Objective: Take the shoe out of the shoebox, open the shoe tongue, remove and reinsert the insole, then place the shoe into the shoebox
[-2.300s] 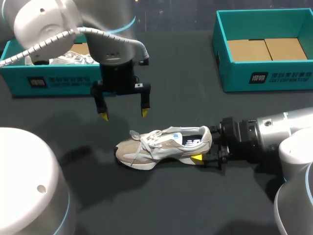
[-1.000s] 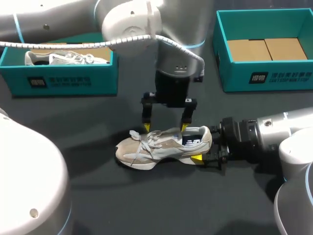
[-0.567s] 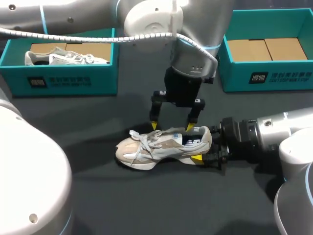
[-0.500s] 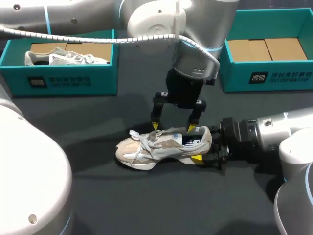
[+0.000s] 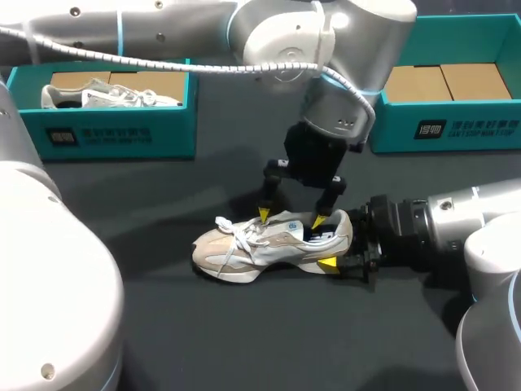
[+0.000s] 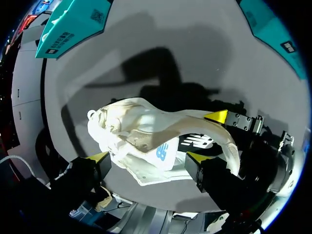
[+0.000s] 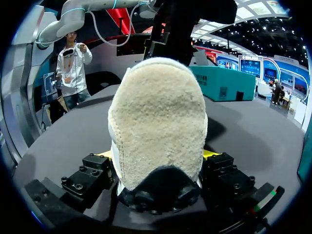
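The left gripper (image 5: 291, 218) hangs just right of frame centre, pointing down, fingers spread wide with nothing pinched between them. Its yellow tips sit at the top of the shoe (image 5: 252, 244), one by the laces (image 5: 241, 231), the other at the mouth near the collar. In the left wrist view this gripper (image 6: 147, 157) has both tips close along one flank of the shoe (image 6: 141, 126). The tongue (image 6: 139, 141) and the dark insole (image 6: 197, 142) show just ahead of them. Contact with the upper: cannot tell.

The right gripper (image 5: 346, 243) lies low on the table at centre right, clamped on the shoe's heel. One yellow tip shows against the near side of the sole. In the right wrist view the fuzzy heel of the shoe (image 7: 156, 107) fills the gap of that gripper (image 7: 157, 154), with a yellow tip pressed to each side.

The shoe stands on its sole at frame centre on the dark table (image 5: 244, 342), toe toward the left, heel toward the right, outside both boxes.

The left arm (image 5: 309, 41) enters from the upper left and reaches past the middle. The right arm (image 5: 472, 212) comes in from the right edge.

The left shoebox (image 5: 106, 134), teal, sits at upper left and holds a second shoe (image 5: 106, 94). The right shoebox (image 5: 444, 130), teal, sits at upper right, its cardboard floor (image 5: 444, 81) showing. Both are well apart from the held shoe.
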{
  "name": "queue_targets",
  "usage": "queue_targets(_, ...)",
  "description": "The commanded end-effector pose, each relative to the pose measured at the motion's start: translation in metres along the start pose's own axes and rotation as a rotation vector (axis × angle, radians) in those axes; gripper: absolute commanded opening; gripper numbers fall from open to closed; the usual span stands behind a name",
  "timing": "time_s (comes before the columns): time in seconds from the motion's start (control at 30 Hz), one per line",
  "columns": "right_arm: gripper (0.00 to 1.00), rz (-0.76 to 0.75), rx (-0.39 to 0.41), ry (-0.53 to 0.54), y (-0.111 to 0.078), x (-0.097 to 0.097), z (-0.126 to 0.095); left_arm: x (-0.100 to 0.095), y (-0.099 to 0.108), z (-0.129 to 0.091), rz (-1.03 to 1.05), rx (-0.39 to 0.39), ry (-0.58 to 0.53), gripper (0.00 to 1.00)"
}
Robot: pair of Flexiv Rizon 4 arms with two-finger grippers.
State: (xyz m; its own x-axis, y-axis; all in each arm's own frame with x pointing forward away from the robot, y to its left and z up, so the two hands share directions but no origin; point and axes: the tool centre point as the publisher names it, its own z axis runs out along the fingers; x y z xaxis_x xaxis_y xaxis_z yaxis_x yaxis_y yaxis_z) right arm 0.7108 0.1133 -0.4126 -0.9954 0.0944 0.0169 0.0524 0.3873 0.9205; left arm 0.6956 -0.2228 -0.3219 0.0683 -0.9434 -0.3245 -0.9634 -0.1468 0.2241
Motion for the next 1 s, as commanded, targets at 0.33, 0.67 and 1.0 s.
queue_targets(0.33,0.00,0.001,0.005,-0.002,0.000,0.000,0.001,0.012,-0.003,0.019,-0.007,-0.019,-0.110,0.92)
queue_targets(0.67,0.00,0.001,0.005,-0.002,0.000,0.000,0.001,0.004,-0.003,0.027,-0.002,-0.047,-0.179,0.88)
queue_targets(1.0,0.00,0.001,0.005,-0.002,0.000,0.000,0.001,-0.010,0.003,0.024,0.008,-0.058,-0.189,0.71)
